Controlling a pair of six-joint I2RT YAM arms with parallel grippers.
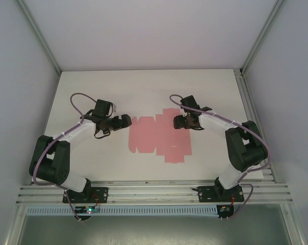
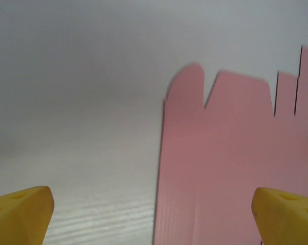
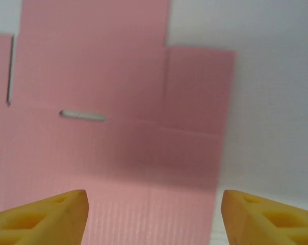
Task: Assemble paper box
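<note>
1. Jaws of the left arm [image 1: 72, 135] stand wide apart and hold nothing. In the left wrist view their yellow fingertips [image 2: 21, 214] sit at the two bottom corners, one over bare white surface [image 2: 77, 127] and the other over pink card.
2. Jaws of the right arm [image 1: 230, 130] are also apart, with nothing clamped between them. In the right wrist view their yellow fingertips [image 3: 47, 217] frame the lower edge, one over the card and the other over the white surface just past the card's edge.
3. The left jaws hang above the surface; whether the right pair touches the card or hangs just above it cannot be told.
4. The paper box [image 1: 156, 140] is a flat, unfolded die-cut sheet of pale pink card, lying in the middle of the surface between the two arms.
5. From above, the left jaws are just beside the sheet's left edge, and the right jaws are over its far right part.
6. The left wrist view shows the sheet's straight side edge, with a rounded tab and notched flaps along the far edge [image 2: 230, 163].
7. The right wrist view shows fold lines, a short cut slot [image 3: 82, 116] and a narrow slit [image 3: 10, 69] in the card.
8. Both arm bases are bolted to a metal rail [image 1: 154, 191] at the near edge of the surface.
</note>
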